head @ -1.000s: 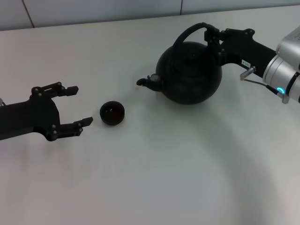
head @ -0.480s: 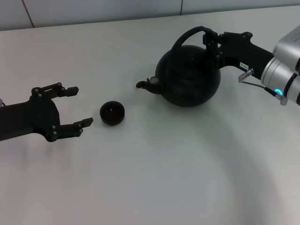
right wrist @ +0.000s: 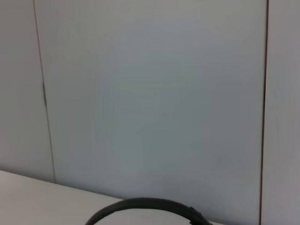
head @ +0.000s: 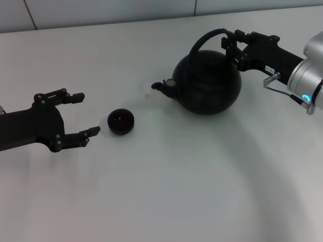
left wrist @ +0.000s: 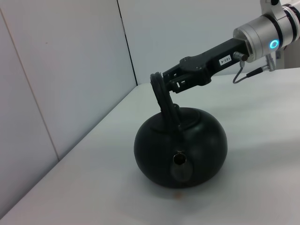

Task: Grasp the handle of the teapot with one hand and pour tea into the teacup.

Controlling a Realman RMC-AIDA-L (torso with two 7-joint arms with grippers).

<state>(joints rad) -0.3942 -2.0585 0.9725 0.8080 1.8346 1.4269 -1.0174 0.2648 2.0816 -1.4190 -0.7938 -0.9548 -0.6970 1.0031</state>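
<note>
Here, a white table point(head: 166, 186) is stretching wide and bare toward the near edge, while its far edge is meeting a pale panelled wall point(left wrist: 61, 84) just behind the teapot point(head: 208, 83), which is sitting at the far right with its spout pointing toward the teacup point(head: 121, 121). The right gripper point(head: 231, 44) is reaching in from the right and pinching the handle point(head: 204, 40) near its top, and the left gripper point(head: 83, 113) is resting low at the left with its fingers spread, just beside the teacup and not touching it. The teacup is standing upright, well apart from the teapot, its inside looking dark, and whether it is holding any liquid cannot be told.
</note>
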